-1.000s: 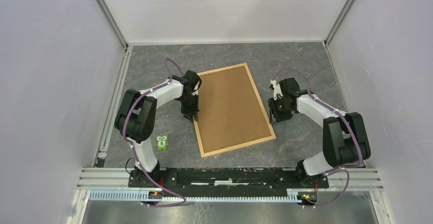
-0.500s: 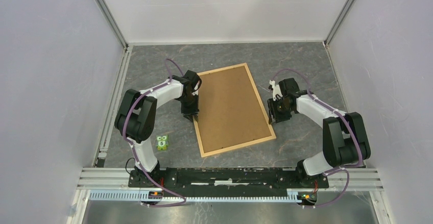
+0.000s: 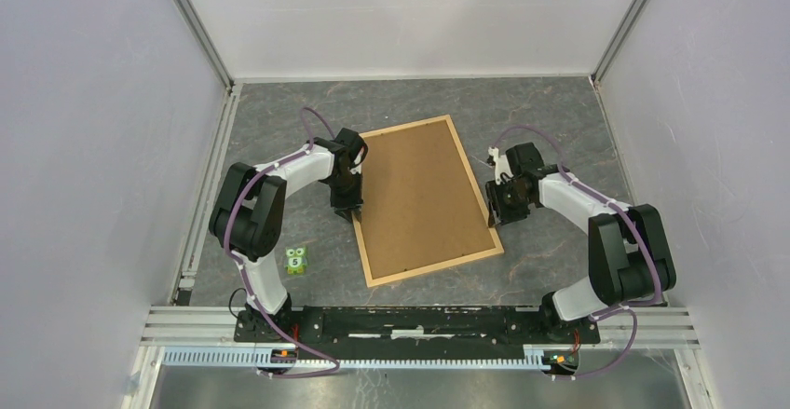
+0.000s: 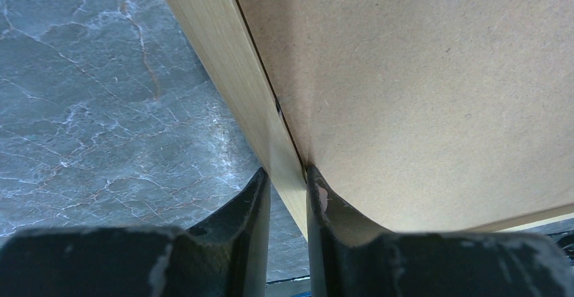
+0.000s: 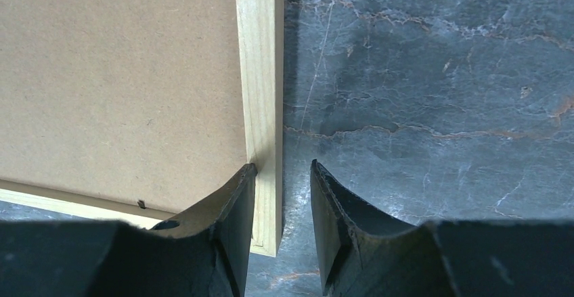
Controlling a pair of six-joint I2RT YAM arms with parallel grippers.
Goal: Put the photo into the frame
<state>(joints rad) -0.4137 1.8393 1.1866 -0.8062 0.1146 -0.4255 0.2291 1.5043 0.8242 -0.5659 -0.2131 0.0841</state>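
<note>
your left gripper [image 4: 285, 195] pinches the frame [image 3: 435, 266] on its left strip | your right gripper [image 5: 283, 202] straddles its right strip, fingers apart

The frame [image 5: 261, 74] is pale, matt wood with fine grain. The backing board [image 4: 420, 94] is matt brown fibreboard, faintly speckled. The table [image 5: 420, 74] looks smooth, grey-veined stone.

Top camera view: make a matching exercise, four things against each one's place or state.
1 left hand
2 right hand
3 brown backing board
4 green toy numbered 5

A lying inside the frame
B open, astride a frame strip
C standing apart from the frame
D shut on a frame strip

Pairs: 1-D, 2-B, 3-A, 4-C
</note>
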